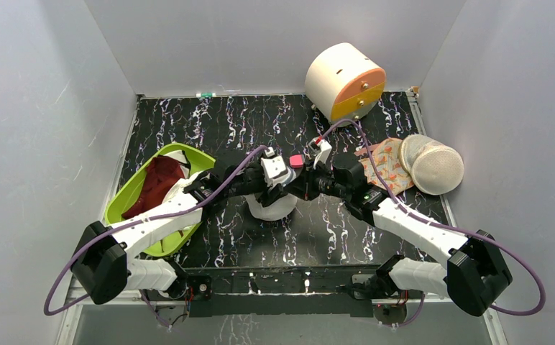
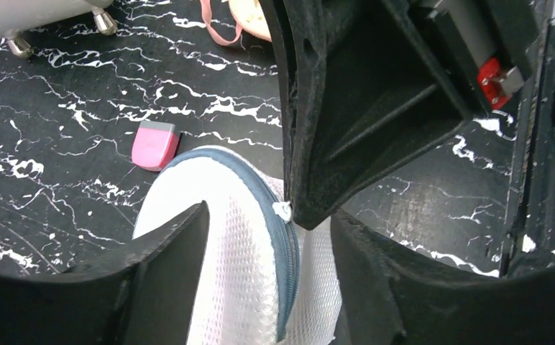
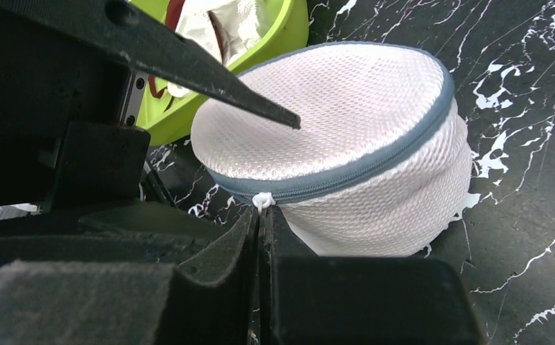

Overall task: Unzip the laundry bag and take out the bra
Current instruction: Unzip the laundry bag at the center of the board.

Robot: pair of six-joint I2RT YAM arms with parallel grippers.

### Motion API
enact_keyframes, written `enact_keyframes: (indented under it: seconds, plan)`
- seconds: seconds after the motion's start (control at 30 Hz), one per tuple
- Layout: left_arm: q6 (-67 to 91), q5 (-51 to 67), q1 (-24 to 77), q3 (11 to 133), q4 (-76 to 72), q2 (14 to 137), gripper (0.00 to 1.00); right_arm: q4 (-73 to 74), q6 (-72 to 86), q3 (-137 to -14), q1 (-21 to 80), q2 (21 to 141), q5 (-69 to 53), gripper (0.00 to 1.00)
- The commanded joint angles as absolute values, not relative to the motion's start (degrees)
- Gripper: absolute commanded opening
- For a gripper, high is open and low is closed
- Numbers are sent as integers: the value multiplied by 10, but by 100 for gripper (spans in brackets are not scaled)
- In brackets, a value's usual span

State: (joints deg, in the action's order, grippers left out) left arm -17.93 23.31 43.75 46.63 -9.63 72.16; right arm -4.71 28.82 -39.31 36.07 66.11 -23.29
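Observation:
The laundry bag (image 1: 276,208), white mesh with a blue-grey zip round its rim, lies at the table's middle under both grippers. It shows zipped in the left wrist view (image 2: 217,251) and in the right wrist view (image 3: 332,108). My left gripper (image 2: 267,244) straddles the bag, one finger against each half. It also shows from above (image 1: 269,191). My right gripper (image 3: 262,212) is shut on the small white zip pull (image 3: 262,200) at the bag's rim. Its tip meets the pull in the left wrist view (image 2: 282,210). No bright red bra shows.
A green bin (image 1: 127,198) with a dark maroon garment (image 1: 156,183) stands at the left. A small pink object (image 1: 296,160) lies behind the bag. An orange floral fabric (image 1: 386,164), a domed mesh bag (image 1: 433,167) and a white-and-orange drum (image 1: 344,80) sit at the right and back.

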Motion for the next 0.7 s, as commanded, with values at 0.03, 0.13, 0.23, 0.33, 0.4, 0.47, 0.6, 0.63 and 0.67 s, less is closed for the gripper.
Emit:
enact_keyframes:
  seconds: [0.03, 0.13, 0.23, 0.33, 0.4, 0.47, 0.6, 0.63, 0.67]
  plan:
    - [-202, 192, 443, 484, -91, 693, 54, -79, 288, -417, 366, 651, -199, 0]
    - [-210, 173, 443, 477, -97, 687, 46, -75, 288, -417, 366, 651, -197, 0]
    - [-217, 166, 443, 477, -93, 686, 38, -72, 287, -418, 365, 651, -197, 0]
    - [-218, 164, 443, 479, -92, 689, 30, -72, 287, -417, 366, 652, -198, 0]
    - [-218, 165, 444, 479, -93, 691, 28, -72, 287, -417, 366, 653, -196, 0]
    - [-217, 168, 444, 480, -93, 693, 27, -72, 287, -417, 366, 653, -195, 0]
    - [-217, 172, 448, 483, -86, 700, 23, -68, 288, -417, 366, 653, -190, 0]
    - [-217, 172, 448, 484, -85, 701, 21, -66, 289, -417, 366, 652, -186, 0]
    - [-218, 172, 449, 485, -83, 702, 19, -63, 289, -417, 366, 651, -179, 0]
